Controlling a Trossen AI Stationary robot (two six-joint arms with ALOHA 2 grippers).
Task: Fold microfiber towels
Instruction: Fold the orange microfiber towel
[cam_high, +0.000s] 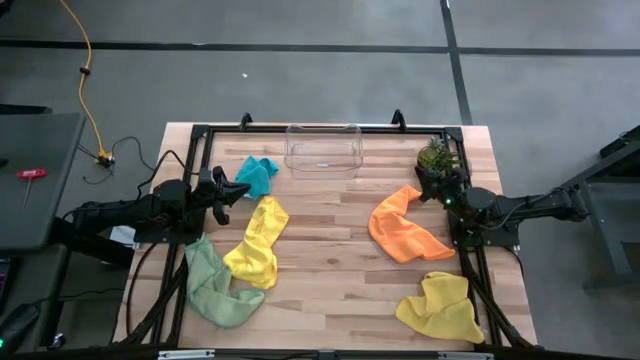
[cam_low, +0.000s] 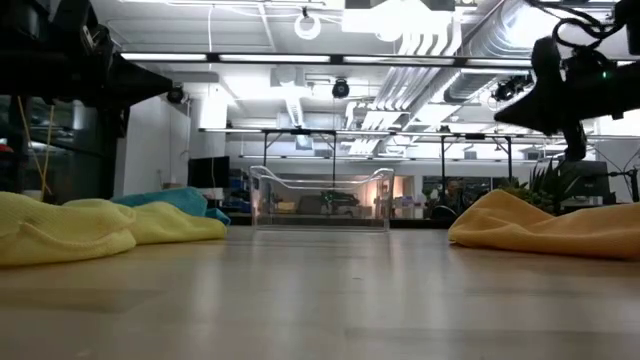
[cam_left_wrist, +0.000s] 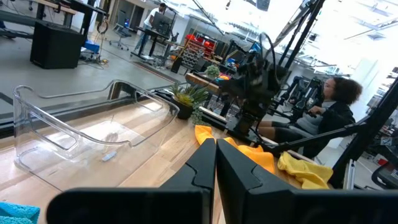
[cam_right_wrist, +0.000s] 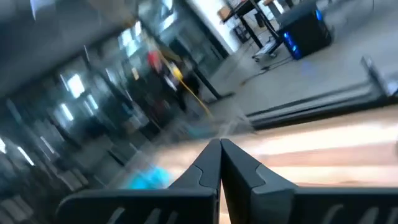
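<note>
Five small towels on the wooden table, all crumpled, none folded.

Teal-blue towel near the back, on the left side, just beside the clear plastic bin. Long yellow towel in front of it, stretched toward the front edge. Light green towel right next to that one, touching it at the front left. Orange towel on the right side, stretched out at a slant. Second yellow towel at the front right corner, apart from the orange one.

Small green potted plant at the back right, next to the bin's side of the table.

Left gripper up off the table on the left, just beside the teal-blue towel, holding nothing – fingers pressed together, tips meeting in the left wrist view. Right gripper up off the table at the right, close to the plant and to the top of the orange towel, also holding nothing – fingers pressed together too.

In the left wrist view, a person sitting in the room past the table.
</note>
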